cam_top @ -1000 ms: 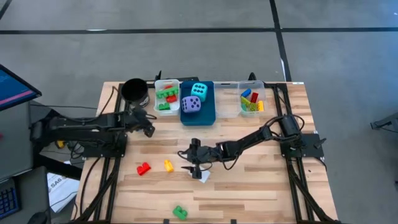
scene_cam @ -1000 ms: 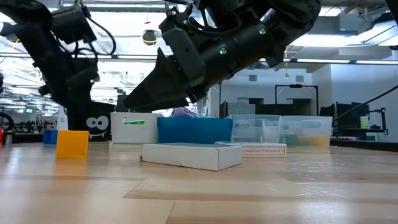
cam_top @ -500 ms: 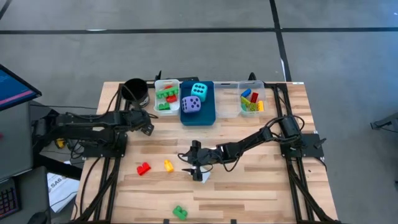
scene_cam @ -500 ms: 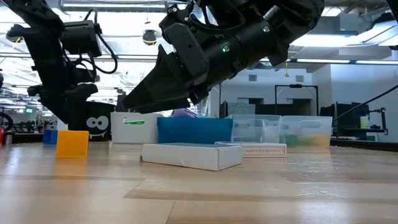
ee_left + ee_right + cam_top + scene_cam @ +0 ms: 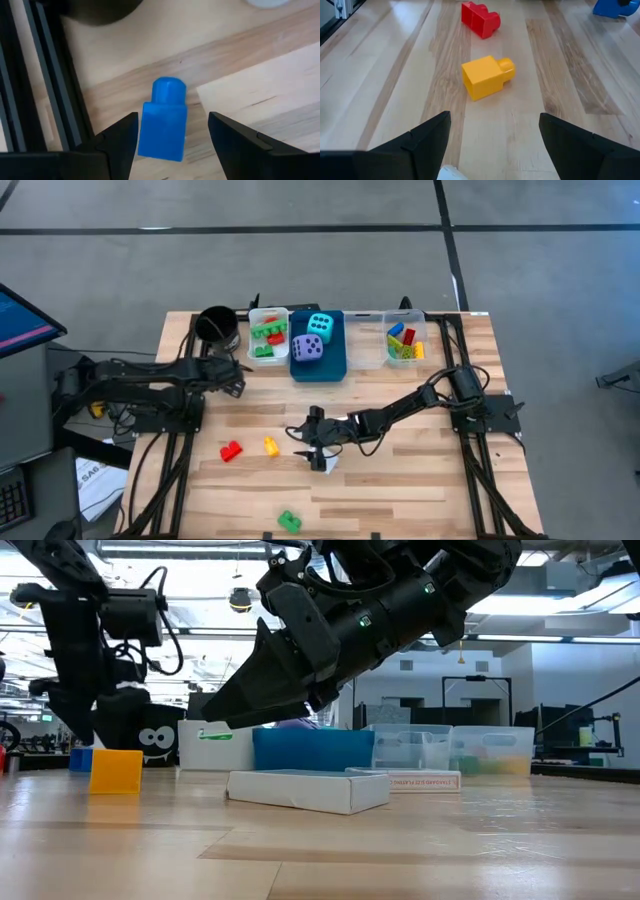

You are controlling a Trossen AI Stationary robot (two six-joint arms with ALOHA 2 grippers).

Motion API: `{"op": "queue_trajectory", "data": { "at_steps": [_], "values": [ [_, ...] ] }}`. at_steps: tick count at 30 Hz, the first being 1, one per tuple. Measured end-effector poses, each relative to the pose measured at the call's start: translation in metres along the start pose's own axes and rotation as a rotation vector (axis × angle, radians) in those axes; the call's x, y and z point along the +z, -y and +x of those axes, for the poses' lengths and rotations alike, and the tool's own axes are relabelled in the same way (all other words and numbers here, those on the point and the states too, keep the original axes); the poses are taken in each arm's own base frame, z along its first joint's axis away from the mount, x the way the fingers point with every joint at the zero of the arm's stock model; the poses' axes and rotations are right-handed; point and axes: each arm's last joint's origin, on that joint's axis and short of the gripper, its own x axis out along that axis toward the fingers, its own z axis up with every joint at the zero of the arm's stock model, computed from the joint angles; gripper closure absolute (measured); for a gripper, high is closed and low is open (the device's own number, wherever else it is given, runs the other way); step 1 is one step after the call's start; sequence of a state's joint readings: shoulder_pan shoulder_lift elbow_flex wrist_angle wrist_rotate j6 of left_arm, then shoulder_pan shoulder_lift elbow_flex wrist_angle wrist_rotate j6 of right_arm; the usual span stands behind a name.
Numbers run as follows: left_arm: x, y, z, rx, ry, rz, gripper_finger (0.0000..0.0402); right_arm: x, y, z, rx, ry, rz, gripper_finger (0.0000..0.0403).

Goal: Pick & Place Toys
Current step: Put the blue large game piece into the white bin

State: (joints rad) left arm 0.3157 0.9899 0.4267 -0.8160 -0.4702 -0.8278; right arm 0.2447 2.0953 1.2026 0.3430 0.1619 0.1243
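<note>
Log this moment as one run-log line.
left gripper: open over blue brick | right gripper: open, facing yellow brick

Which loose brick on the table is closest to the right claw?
The yellow brick. It lies just ahead of the right gripper, nearer than the red brick or green brick.

Blue brick [image 5: 163,120] under the left claw [image 5: 237,383] in the high view, hidden.

The left arm reaches rightward along the table's far left, its left gripper [image 5: 238,379] tipped downward with fingers parted; the right arm stretches leftward to mid-table, right gripper [image 5: 308,439] low over the wood, fingers spread apart
</note>
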Motion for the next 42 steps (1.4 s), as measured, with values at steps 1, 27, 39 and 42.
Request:
{"op": "queue_trajectory", "data": {
  "at_steps": [1,27,39,42],
  "values": [
    [0.000,0.001,0.002,0.003,-0.015,0.005,0.0170,0.000,0.000,0.000,0.000,0.000,0.000,0.0104],
    [0.006,0.022,0.014,-0.094,-0.026,0.000,0.0274,0.000,-0.001,0.000,0.002,0.000,0.000,0.0104],
    [0.002,0.032,0.014,-0.176,0.037,0.039,0.0276,0.000,-0.002,0.000,0.004,0.000,-0.001,0.0104],
    [0.003,0.036,0.012,-0.235,0.040,0.057,0.0276,0.000,-0.002,0.000,0.004,0.000,-0.001,0.0104]
  ]
}}
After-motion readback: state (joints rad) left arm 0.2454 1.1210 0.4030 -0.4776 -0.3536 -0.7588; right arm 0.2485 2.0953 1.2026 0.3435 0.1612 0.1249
